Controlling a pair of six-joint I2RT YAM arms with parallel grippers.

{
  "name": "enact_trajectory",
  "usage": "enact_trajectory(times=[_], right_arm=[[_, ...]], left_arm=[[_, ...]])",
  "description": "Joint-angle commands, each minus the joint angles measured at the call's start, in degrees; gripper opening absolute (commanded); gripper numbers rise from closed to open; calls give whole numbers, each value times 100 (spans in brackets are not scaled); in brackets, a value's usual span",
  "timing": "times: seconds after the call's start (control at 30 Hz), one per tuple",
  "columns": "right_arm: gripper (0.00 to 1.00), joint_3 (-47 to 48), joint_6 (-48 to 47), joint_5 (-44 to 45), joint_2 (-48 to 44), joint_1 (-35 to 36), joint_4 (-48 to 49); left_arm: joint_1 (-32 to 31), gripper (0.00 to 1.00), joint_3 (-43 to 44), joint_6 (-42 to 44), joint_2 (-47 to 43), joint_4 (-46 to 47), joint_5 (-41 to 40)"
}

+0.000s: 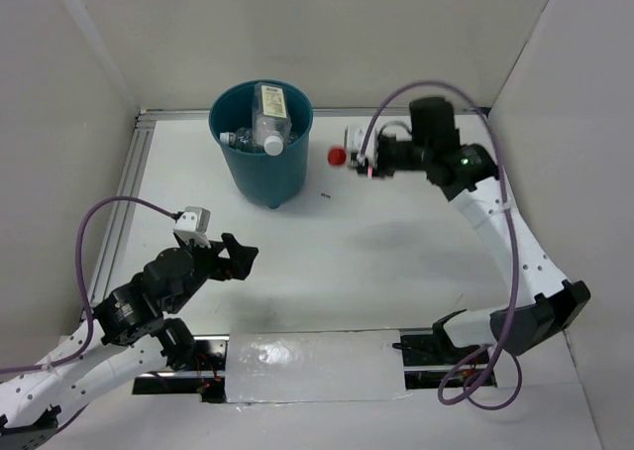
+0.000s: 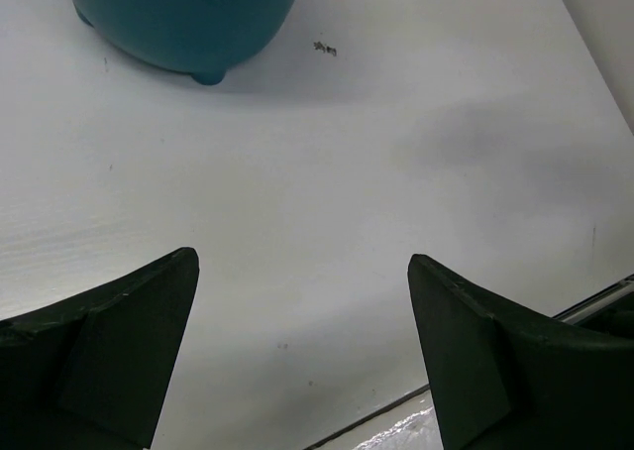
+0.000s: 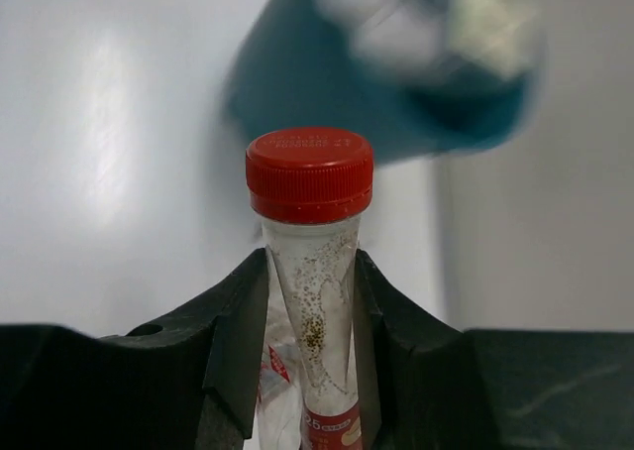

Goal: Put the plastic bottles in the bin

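Observation:
The teal bin (image 1: 260, 168) stands at the back of the table, left of centre, with clear plastic bottles (image 1: 269, 113) lying inside it. My right gripper (image 1: 359, 159) is to the right of the bin and is shut on a clear bottle with a red cap (image 3: 309, 172) and a red label. The cap (image 1: 338, 156) points toward the bin. The right wrist view has the bin (image 3: 327, 103) blurred behind the cap, and the jaws (image 3: 310, 272) press the bottle's neck on both sides. My left gripper (image 1: 241, 257) hangs open and empty above bare table (image 2: 302, 262), with the bin's base (image 2: 178, 14) ahead of it.
White walls enclose the table on the left, back and right. A small dark speck (image 1: 324, 194) lies on the table by the bin's foot (image 2: 324, 48). A shiny foil strip (image 1: 307, 366) covers the near edge between the arm bases. A metal rail (image 1: 127, 177) runs along the left side.

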Motion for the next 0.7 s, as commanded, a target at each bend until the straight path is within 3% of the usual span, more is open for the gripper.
enact_trajectory(times=[0.0, 0.1, 0.37, 0.53, 0.67], right_arm=[[0, 1318, 1691, -888, 480, -6, 1254], [0, 2066, 2974, -1028, 1138, -6, 2790], [0, 4744, 6584, -1065, 3598, 608, 5476], [0, 6759, 7608, -573, 5339, 1082, 5935], [0, 6421, 7775, -440, 5431, 1330, 6626]], left_arm=[[-21, 99, 7, -51, 82, 464, 98], [-21, 99, -46, 2, 82, 525, 150], [-21, 99, -283, -112, 82, 771, 265], [-21, 99, -406, -253, 82, 824, 317], [-21, 99, -538, -314, -50, 824, 317]])
